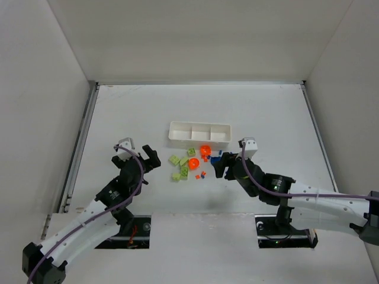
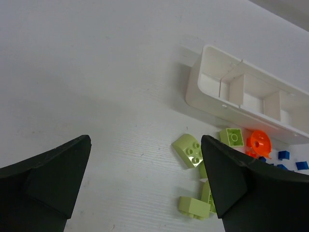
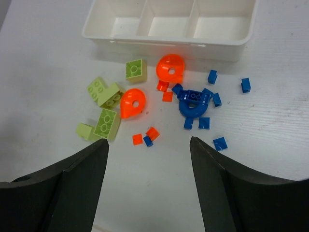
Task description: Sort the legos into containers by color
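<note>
The legos lie loose on the table in front of the long white tray (image 1: 177,141). Light-green bricks (image 1: 180,165) are on the left, orange discs (image 1: 205,151) in the middle, blue bits (image 1: 214,158) on the right. My left gripper (image 1: 139,155) is open, left of the green bricks (image 2: 189,150), and its right finger (image 2: 227,179) hides part of them. My right gripper (image 3: 149,141) is open and holds nothing, just short of small orange bits (image 3: 137,139) and a blue ring piece (image 3: 193,102). The tray's three compartments (image 3: 164,41) hold nothing.
White walls stand on the left, back and right of the table. A metal rail (image 1: 80,142) runs along the table's left edge. Both arm bases (image 1: 278,231) sit at the near edge. Bare table surface (image 2: 96,72) lies left of the tray.
</note>
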Robot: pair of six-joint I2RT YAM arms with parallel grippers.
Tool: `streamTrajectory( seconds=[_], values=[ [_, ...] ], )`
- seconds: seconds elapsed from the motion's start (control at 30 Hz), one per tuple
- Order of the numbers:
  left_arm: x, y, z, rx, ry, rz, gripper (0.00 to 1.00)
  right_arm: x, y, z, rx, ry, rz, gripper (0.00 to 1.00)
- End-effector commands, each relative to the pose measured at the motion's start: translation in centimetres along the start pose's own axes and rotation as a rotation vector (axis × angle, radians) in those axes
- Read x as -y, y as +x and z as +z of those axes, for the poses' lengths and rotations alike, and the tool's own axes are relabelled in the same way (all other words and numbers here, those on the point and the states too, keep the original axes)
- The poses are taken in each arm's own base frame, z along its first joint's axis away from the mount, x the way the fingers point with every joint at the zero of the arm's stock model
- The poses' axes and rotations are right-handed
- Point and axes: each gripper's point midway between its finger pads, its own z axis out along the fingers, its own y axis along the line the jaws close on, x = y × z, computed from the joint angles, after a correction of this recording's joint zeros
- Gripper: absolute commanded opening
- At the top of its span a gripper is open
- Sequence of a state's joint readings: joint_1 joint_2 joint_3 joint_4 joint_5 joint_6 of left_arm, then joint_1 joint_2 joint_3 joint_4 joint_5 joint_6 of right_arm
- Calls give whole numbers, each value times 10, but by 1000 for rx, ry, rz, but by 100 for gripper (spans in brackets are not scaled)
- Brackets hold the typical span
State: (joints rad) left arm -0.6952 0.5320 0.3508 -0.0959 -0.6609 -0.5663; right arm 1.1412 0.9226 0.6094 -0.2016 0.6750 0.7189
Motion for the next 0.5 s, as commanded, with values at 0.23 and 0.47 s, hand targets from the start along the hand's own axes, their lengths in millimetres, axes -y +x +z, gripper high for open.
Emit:
streamTrajectory(
  seconds=[0.23, 0.47],
  values=[
    [30, -18, -6, 39, 131, -92, 100, -80, -1, -7, -42, -120, -32, 18],
    [26, -21, -16, 89, 121, -217, 100, -111, 69, 10, -140, -100, -96, 35]
  ],
)
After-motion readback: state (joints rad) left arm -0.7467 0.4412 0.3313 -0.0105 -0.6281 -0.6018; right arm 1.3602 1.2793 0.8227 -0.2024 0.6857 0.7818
